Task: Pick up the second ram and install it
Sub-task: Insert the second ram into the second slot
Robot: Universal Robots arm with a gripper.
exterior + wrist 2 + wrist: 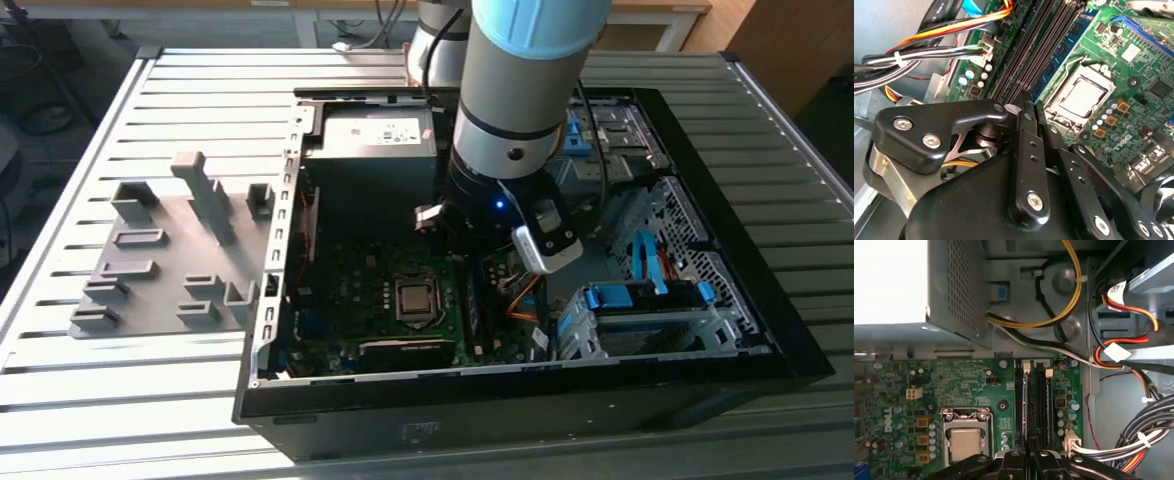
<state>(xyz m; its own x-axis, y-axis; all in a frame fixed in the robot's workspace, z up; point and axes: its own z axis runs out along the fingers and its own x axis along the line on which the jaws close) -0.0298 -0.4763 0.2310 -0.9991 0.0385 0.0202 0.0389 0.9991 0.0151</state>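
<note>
Pincer: the pincer [1029,100] has its fingers drawn nearly together with barely a slit between the tips, poised right over the long black memory slots [1029,55]. I cannot tell whether anything is nipped in that slit.
Second ram: a blue-green stick stands on edge in the slot nearest the processor socket [1079,97], its near end just beside the fingertips. I take this for the second ram [1064,50].
Seating: from these angles I cannot tell whether it is fully clicked home.
Cables: a bundle of coloured cables [929,55] runs near the slots, on the side away from the socket.
Arm: in the exterior view the arm [521,100] drops from upper centre into the open computer case [534,400].
Holder tray: the grey tray [160,250] sits at middle left on the slatted surface [134,400], and I spot no stick standing in it.
Progress: pick-up looks done and the work is at the slots; my read is that the final seating is all that's left, if anything.
</note>
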